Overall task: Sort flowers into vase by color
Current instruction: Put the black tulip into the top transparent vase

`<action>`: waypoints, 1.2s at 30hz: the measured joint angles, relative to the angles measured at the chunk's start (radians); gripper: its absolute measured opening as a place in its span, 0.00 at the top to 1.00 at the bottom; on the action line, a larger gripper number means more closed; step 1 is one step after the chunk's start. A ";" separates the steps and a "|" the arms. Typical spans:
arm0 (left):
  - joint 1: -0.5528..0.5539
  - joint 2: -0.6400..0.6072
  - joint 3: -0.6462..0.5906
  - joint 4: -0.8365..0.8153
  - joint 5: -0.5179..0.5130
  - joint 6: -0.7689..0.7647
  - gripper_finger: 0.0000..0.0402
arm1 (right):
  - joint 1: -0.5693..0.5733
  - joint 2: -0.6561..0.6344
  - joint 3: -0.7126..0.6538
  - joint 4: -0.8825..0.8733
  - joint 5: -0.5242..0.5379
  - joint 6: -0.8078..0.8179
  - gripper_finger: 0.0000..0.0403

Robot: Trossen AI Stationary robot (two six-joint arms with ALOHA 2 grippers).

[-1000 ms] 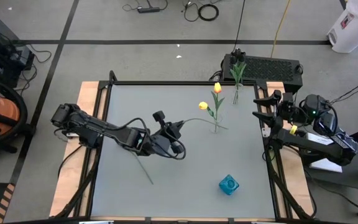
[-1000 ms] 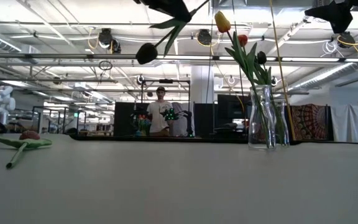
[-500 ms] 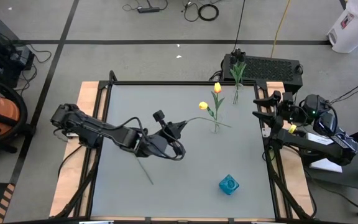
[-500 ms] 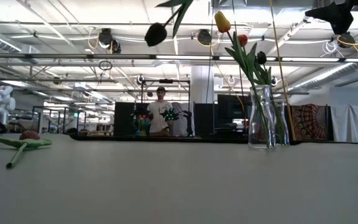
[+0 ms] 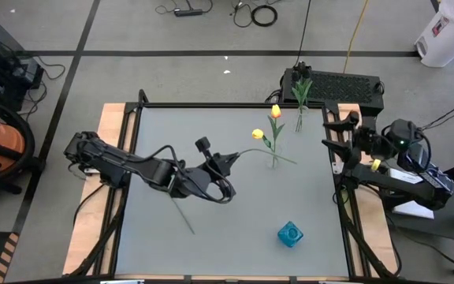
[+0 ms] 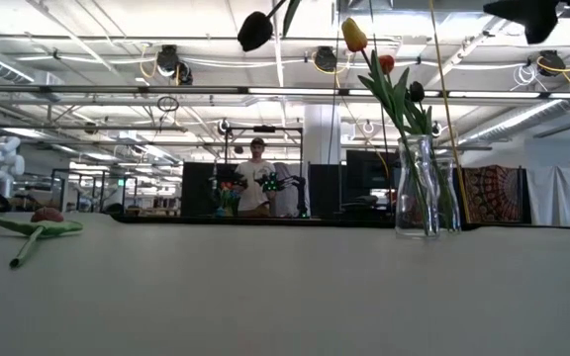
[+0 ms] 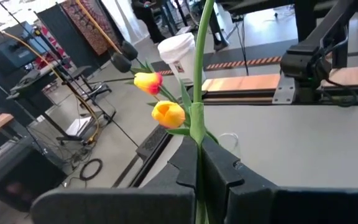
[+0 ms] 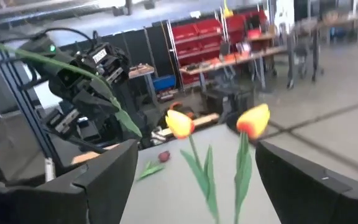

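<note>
- While the left gripper [image 5: 225, 163] pinches a long green stem [image 7: 197, 93] between its pressed-together fingers [image 7: 219, 177], the step in hand looks like carrying one flower toward the clear vase [image 5: 273, 160] that stands right of the table's middle.
- The held tulip [image 6: 256, 30] hangs high over the table, just left of that vase in the high view; its dark head shows at the top of the low view, and its stem trails across toward the vase mouth.
- The vase already holds two yellow tulips [image 5: 275, 111], so a dark flower may belong elsewhere; a second vase [image 5: 299, 120] with green stems stands just behind and right of the first, near the table's far edge.
- The next move, by this judgement, calls for picking the vase that matches the colour, tipping the stem upright and lowering its cut end into the narrow mouth without knocking the glass.
- The thin stem is likely to flex, so the aim could wander.
- A reddish flower [image 6: 38, 222] lies flat on the table, well left of the vase, not yet sorted.
- A small blue vase [image 5: 290, 233] stands near the front edge, well in front of the clear vase.
- The right gripper [image 5: 331, 136] waits with fingers spread wide at the table's right edge, just right of the vase.
</note>
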 joint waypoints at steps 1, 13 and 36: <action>0.000 0.000 0.007 -0.009 0.000 -0.001 0.98 | 0.000 0.000 0.000 0.007 0.000 -0.028 0.21; 0.018 -0.016 0.061 -0.068 -0.012 -0.005 0.98 | 0.000 0.096 0.000 0.011 -0.003 -0.276 0.21; 0.198 -0.190 0.074 -0.274 0.254 -0.141 0.98 | 0.000 0.224 0.283 -0.131 -0.019 -0.527 0.21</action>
